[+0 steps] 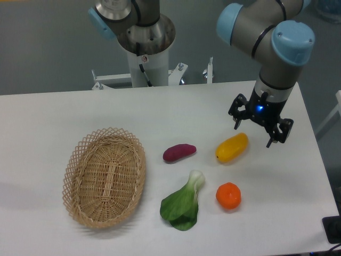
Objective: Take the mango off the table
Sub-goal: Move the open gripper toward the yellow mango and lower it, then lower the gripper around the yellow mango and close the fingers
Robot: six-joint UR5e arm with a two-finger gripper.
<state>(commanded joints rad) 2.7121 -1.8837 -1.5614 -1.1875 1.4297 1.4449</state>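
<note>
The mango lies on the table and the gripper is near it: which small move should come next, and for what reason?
Probably a short shift toward the basket side, to centre over the mango, then a descent. The gripper hangs open above the table, its fingers apart, holding nothing, and sits off to the mango's upper right end rather than over its middle.

- The arm reaches in from the upper right, its grey links and pale blue joint caps bending down to the wrist.
- The gripper [253, 132] points downward, fingers spread apart with nothing between them.
- It hangs just above and right of the mango [232, 148], not touching it.
- A blue light glows on the wrist.
</note>
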